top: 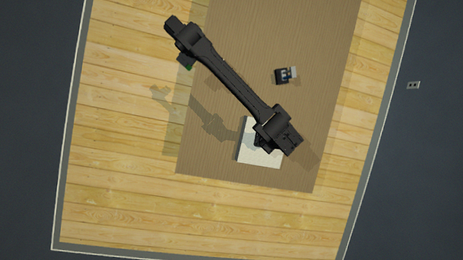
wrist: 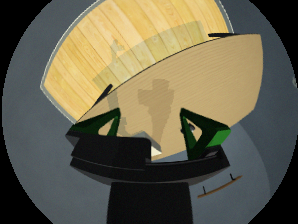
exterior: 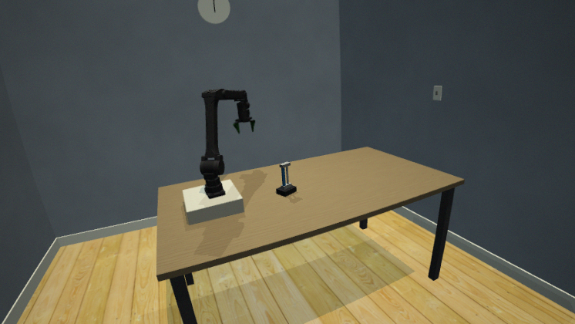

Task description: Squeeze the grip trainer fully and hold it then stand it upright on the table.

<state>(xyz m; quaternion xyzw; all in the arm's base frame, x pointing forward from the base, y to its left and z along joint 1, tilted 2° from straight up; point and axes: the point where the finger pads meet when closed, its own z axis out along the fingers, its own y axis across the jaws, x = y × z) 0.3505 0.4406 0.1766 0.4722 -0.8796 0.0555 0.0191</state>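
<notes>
The grip trainer (exterior: 284,180) stands upright on the table, on a black base with a blue bar and a grey bar under a light cap. From above it shows in the overhead view (top: 285,75), a little way from the arm's base. My gripper (exterior: 243,126) hangs high above the table, up and to the left of the trainer, with its green fingers spread wide and nothing between them. In the wrist view the fingers are open over the table's far end, and the trainer is only partly in that view.
The arm stands on a white block (exterior: 213,206) near the table's left end. The table (exterior: 305,197) has dark legs and stands on a wooden floor. A wall clock (exterior: 213,8) and a wall switch (exterior: 437,92) are on the walls.
</notes>
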